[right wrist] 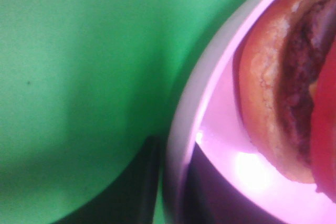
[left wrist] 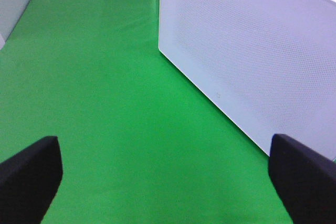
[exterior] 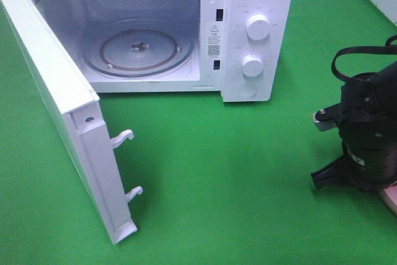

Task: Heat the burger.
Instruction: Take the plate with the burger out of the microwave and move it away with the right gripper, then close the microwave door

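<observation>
So the white microwave (exterior: 248, 29) sits along the top of the overhead frame with its door (exterior: 62, 116) swung wide open toward the lower left, and the glass turntable (exterior: 138, 51) inside has nothing on it. Two knobs (exterior: 257, 27) are stacked on the panel on its right side. Everything's on a green cloth (exterior: 217, 172). The right arm's gripper (exterior: 356, 178) is down at the right edge of the overhead shot, right over a pink plate (exterior: 389, 200) that only peeks out at the corner. The right wrist view is super close up: the burger (right wrist: 283, 93) fills the right side of that frame, lying on the plate (right wrist: 210, 103), bun and dark patty visible. Can't tell whether those fingers are gripping anything. The left gripper (left wrist: 168, 177) has its fingers (left wrist: 29, 177) spread wide apart over bare cloth, with the microwave's open door at upper right
</observation>
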Robot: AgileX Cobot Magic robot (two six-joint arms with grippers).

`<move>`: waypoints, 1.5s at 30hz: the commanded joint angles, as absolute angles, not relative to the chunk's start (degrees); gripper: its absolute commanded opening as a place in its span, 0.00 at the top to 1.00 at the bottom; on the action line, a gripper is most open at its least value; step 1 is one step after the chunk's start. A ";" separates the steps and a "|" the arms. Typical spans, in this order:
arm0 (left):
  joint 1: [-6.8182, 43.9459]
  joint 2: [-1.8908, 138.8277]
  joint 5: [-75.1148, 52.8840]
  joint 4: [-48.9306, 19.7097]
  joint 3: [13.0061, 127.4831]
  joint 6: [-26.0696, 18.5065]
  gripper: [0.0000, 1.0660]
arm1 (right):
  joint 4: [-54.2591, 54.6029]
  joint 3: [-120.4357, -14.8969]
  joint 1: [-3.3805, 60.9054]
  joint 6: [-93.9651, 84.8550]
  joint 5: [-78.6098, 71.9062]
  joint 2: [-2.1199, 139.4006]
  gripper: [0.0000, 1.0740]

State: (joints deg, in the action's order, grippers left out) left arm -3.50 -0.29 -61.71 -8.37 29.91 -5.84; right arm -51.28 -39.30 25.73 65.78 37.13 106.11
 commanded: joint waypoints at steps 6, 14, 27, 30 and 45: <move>-3.72 -0.57 -61.36 -8.42 29.62 -5.56 0.04 | -42.17 -39.25 25.67 55.86 36.10 95.57 0.53; -3.72 -0.57 -61.36 -8.42 29.62 -5.56 0.04 | -25.38 -39.25 25.67 34.95 37.01 85.37 0.49; -3.72 -0.57 -61.36 -8.42 29.62 -5.56 0.04 | -1.15 -39.25 25.67 8.37 42.11 69.73 0.33; -3.72 -0.57 -61.36 -8.42 29.62 -5.56 0.04 | -0.63 -39.25 25.67 7.28 43.43 67.38 0.29; -3.72 -0.57 -61.36 -8.42 29.62 -5.56 0.04 | -1.09 -35.70 25.67 1.55 50.59 46.52 0.29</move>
State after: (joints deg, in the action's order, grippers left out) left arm -3.50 -0.29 -61.71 -8.37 29.91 -5.84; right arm -1.09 -37.76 25.78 3.27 50.36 51.28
